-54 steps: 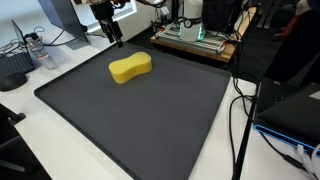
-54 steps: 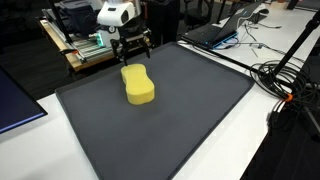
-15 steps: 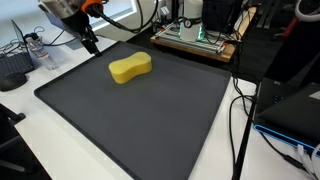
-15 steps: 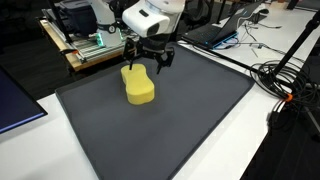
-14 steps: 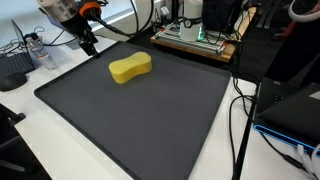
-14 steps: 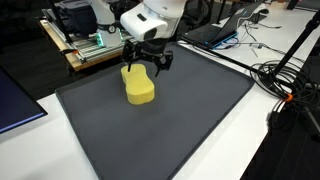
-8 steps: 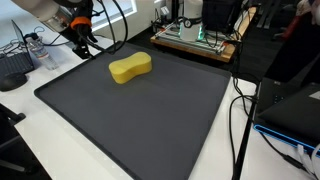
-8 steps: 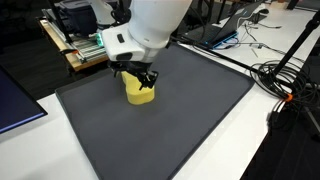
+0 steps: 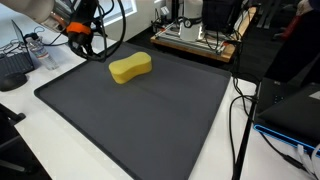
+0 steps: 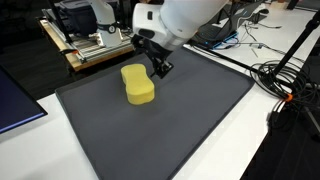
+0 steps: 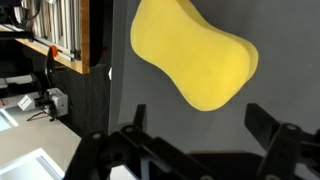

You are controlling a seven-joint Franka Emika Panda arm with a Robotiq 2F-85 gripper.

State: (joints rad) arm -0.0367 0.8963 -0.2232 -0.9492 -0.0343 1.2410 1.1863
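A yellow, peanut-shaped sponge [image 9: 130, 68] lies flat on a dark grey mat [image 9: 150, 120], near the mat's far side. It also shows in an exterior view [image 10: 138, 84] and fills the top of the wrist view [image 11: 195, 55]. My gripper [image 10: 160, 68] hangs well above the mat, close beside the sponge and not touching it. In an exterior view the gripper [image 9: 94, 48] sits at the mat's far corner. In the wrist view the gripper [image 11: 200, 128] is open and empty. Its two black fingers [image 11: 266, 128] stand wide apart below the sponge's end.
A wooden rack with electronics [image 9: 195, 40] stands behind the mat and also shows in an exterior view [image 10: 85, 50]. Loose cables [image 10: 290, 85] lie beside the mat. A laptop [image 10: 225, 30] sits at the back. A monitor [image 10: 15, 105] lies off one mat edge.
The arm has swung and turned: the gripper went from behind the sponge and now hangs beside it. The sponge has not moved.
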